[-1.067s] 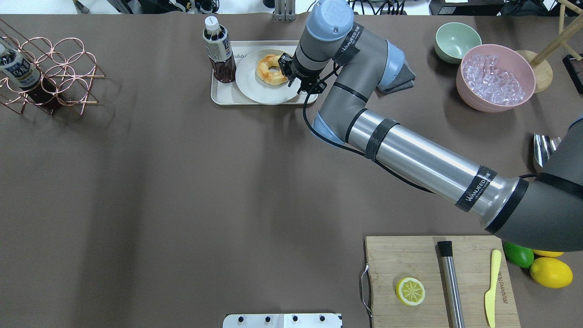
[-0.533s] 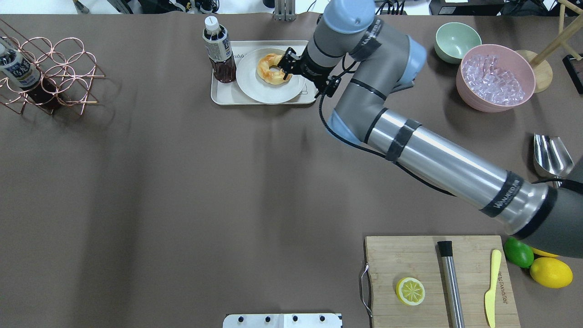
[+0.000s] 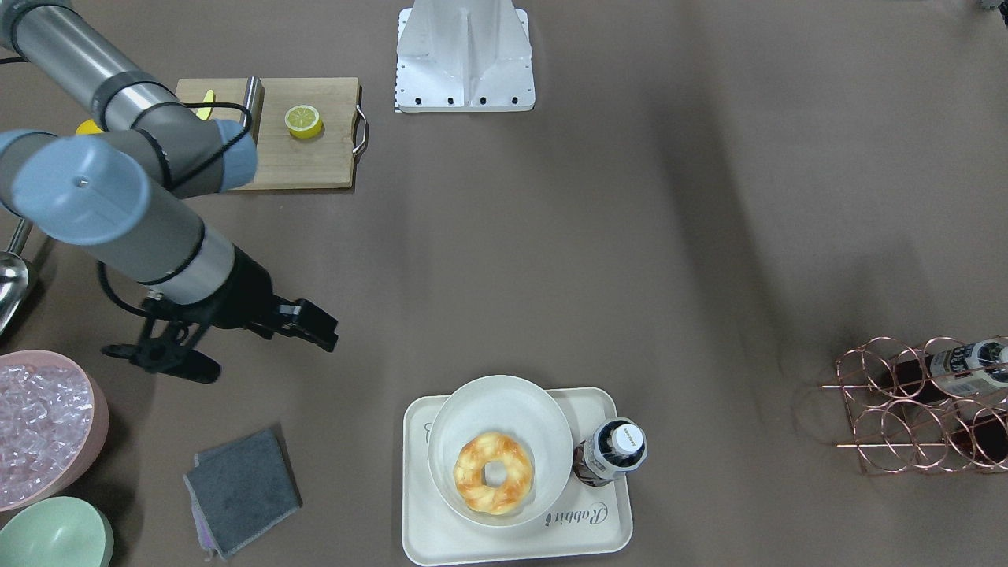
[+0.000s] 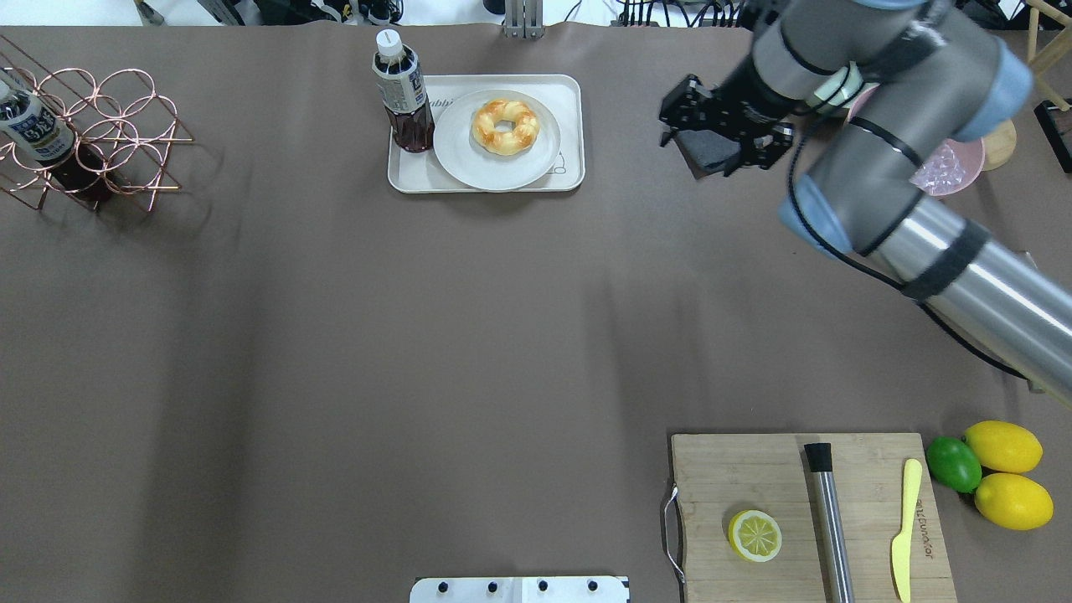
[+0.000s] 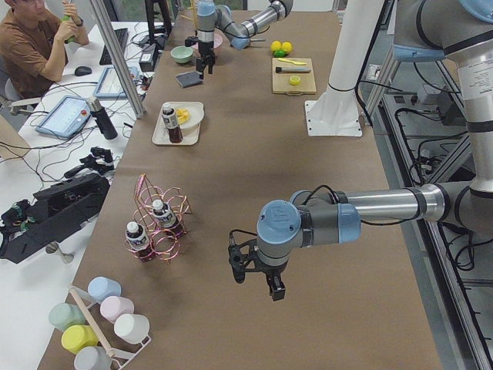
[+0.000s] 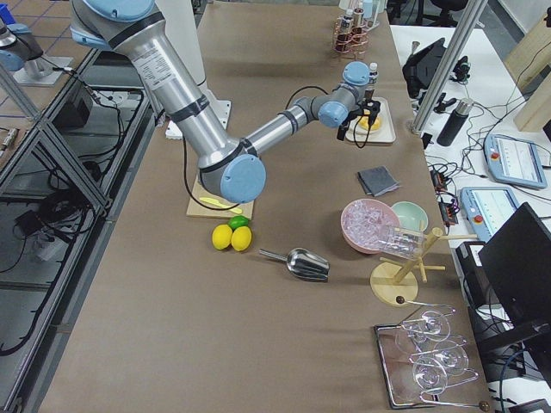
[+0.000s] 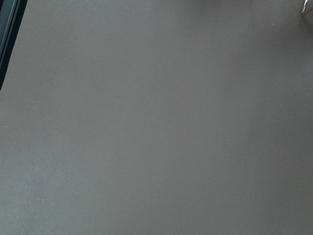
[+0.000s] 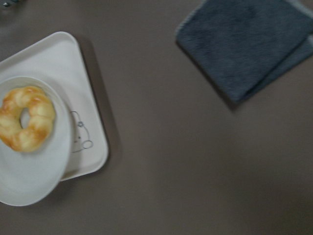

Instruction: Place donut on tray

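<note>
The donut (image 4: 504,126) lies flat on a white plate (image 4: 456,159), and the plate sits inside the tray (image 4: 572,94), at the far edge of the surface, a little left of its middle. A bottle (image 4: 402,92) stands on the tray just beside the plate. By my reading the donut is already where the task wants it.

My right gripper (image 4: 680,113) hangs well apart from the tray, nearer the far right corner, above a grey cloth (image 3: 240,488). Its jaws look parted and hold nothing. My left gripper (image 5: 254,281) shows only in the side view, low near the left end of the surface, and I cannot tell how its jaws stand.

If I had to lift the donut again, I would expect it to be light and soft, perhaps a little slick with glaze. I would pinch one side of the ring, one finger through the hole and one outside, with gentle force so it does not squash.
</note>
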Controlling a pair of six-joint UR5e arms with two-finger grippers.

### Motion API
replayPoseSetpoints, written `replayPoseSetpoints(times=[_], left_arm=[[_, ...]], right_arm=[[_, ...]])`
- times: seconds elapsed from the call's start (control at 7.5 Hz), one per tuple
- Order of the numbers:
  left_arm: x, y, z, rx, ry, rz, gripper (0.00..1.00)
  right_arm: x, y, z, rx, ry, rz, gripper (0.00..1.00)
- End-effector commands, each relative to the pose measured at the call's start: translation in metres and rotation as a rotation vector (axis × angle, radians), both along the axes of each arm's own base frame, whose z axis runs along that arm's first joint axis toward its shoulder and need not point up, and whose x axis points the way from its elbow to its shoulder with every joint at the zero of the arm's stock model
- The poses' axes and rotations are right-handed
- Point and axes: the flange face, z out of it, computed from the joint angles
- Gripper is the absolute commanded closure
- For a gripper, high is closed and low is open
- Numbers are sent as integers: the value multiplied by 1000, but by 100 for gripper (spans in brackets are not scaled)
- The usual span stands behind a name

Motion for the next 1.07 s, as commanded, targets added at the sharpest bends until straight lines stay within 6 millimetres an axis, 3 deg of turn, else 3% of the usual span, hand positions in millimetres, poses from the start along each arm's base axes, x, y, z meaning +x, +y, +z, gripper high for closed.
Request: replayPoseSetpoints(times=[0.0, 0.53, 0.93], left_arm=[[1, 0, 3, -5, 1, 5, 2], [4, 0, 7, -12, 2, 11, 2], [4, 0, 6, -12, 2, 11, 2]], right_arm=[[128, 70, 106, 95, 42, -77, 1], [281, 164, 272, 273, 192, -235, 1], [364, 176, 322, 313, 267, -370, 1]])
